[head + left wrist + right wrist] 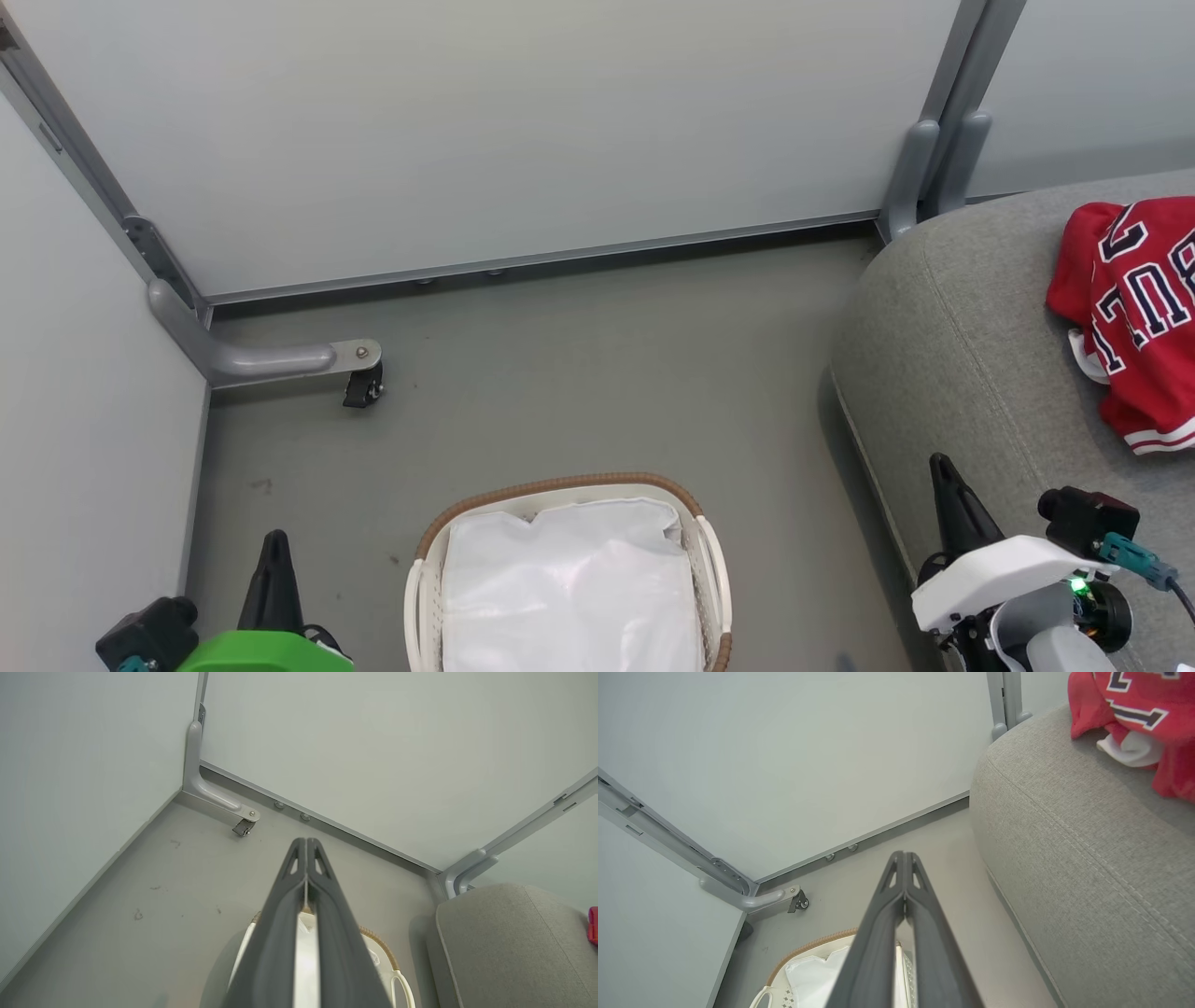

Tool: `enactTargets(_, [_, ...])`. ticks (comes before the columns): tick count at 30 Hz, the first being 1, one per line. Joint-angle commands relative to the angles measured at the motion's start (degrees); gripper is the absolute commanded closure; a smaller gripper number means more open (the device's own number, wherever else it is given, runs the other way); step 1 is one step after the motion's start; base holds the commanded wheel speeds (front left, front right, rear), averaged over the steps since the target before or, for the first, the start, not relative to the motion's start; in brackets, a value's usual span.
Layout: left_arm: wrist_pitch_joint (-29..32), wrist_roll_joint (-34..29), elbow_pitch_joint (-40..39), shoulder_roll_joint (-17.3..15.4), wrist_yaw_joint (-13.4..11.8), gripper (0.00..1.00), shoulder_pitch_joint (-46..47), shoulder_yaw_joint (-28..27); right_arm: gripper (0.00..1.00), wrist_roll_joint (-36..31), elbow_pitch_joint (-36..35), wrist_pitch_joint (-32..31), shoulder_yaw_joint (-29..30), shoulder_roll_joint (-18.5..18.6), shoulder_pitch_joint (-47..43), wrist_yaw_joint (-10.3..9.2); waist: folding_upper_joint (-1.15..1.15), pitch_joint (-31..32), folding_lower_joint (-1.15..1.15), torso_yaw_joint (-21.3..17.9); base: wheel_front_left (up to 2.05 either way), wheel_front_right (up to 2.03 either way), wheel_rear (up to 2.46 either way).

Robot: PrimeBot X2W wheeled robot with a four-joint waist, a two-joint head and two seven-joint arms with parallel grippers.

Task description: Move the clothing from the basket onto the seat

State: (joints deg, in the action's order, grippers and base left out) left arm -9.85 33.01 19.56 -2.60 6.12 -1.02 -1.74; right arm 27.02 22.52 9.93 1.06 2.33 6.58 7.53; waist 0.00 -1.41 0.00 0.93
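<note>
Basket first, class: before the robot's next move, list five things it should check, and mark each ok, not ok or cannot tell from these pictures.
1. Basket free of red garments: ok for the part in view, where the white liner lies; its near end is cut off.
2. Clothing lying on the seat: ok.
3. Left gripper shut, holding nothing: ok.
4. Right gripper shut, holding nothing: ok.
5. Clothing wholly on the seat, none hanging off: cannot tell; it runs past the picture's edge.
</note>
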Motion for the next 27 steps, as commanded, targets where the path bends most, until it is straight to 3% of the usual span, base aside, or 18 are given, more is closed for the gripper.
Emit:
enactTargets(1, [0.5,2.4,-1.1,-0.2,0.4,1.0,2.0,-0.3,1.0,2.7,-1.3,-0.6,0.3,0.3,0.5,0.0,0.0,0.0,0.0,0.0,0.0,0.0,0.0])
enactTargets(27, [5.9,22.0,-2.7,-0.3,0.7,1.0,4.0,-1.9,1.0,24.2,-3.9,-6.0,2.1,0.5,0.2,-0.02,0.0,0.3,0.0,-0.2,0.0,0.0,0.0])
